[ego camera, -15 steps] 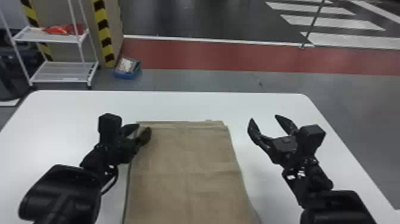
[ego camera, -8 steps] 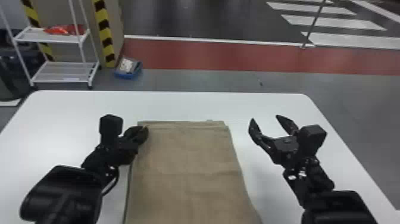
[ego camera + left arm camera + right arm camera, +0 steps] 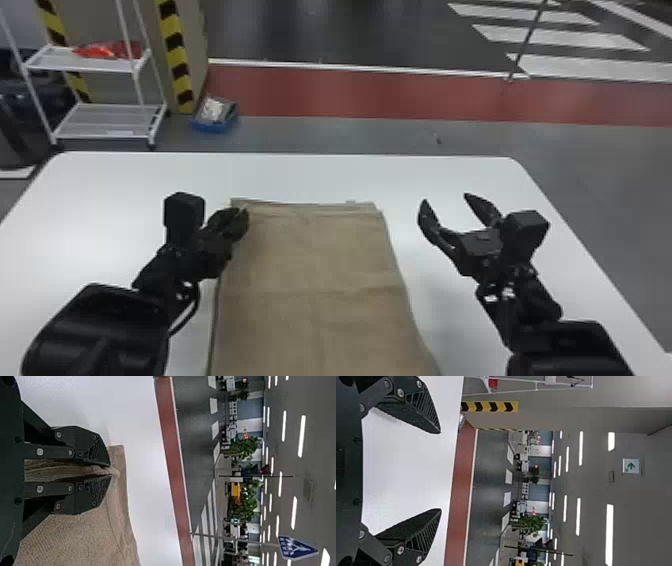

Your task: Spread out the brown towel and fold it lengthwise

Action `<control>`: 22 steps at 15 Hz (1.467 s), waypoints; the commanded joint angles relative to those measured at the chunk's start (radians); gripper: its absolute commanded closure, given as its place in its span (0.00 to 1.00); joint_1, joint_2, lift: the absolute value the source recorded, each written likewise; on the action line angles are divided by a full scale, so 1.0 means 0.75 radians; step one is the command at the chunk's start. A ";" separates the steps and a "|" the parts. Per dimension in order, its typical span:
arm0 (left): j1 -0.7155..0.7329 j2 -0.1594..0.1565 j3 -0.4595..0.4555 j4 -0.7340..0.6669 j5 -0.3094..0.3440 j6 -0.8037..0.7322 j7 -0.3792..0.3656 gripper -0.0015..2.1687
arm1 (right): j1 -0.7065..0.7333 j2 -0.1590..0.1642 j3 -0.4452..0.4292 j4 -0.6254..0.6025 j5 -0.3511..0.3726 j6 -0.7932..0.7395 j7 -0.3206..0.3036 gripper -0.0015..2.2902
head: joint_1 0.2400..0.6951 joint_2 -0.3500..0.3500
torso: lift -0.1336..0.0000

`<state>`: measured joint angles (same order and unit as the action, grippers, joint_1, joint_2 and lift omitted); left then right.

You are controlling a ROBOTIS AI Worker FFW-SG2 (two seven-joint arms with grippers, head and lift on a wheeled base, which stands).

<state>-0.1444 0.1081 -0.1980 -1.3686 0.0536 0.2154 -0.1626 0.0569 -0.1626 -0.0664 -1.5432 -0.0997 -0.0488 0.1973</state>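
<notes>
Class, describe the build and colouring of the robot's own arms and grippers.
The left arm and right arm are black, with smooth rounded covers and a boxy block near each wrist. A thin black cable loops beside the left arm. The left gripper and right gripper have black, tapering fingers with ribbed sides and silvery screws.

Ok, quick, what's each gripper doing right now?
Left gripper: closed, with a fold of the brown towel pinched between its fingertips.
Right gripper: open, nothing between its fingers.
</notes>
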 commanded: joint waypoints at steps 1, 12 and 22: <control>0.049 0.005 -0.002 -0.122 -0.002 0.096 0.000 0.45 | 0.000 0.000 -0.002 0.000 0.000 -0.001 0.001 0.09 | 1.00 0.31 | 0.07; 0.156 0.011 -0.163 -0.482 0.061 0.473 -0.053 0.45 | 0.051 0.000 -0.040 -0.061 -0.016 0.003 0.001 0.09 | 1.00 0.18 | 0.07; 0.150 -0.005 -0.227 -0.482 0.192 0.555 -0.239 0.24 | 0.071 -0.006 -0.047 -0.082 -0.037 0.007 0.001 0.09 | 1.00 0.05 | 0.07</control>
<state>-0.0275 0.1039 -0.3726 -1.7411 0.1850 0.6315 -0.3284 0.1104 -0.1675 -0.1012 -1.6038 -0.1272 -0.0465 0.1978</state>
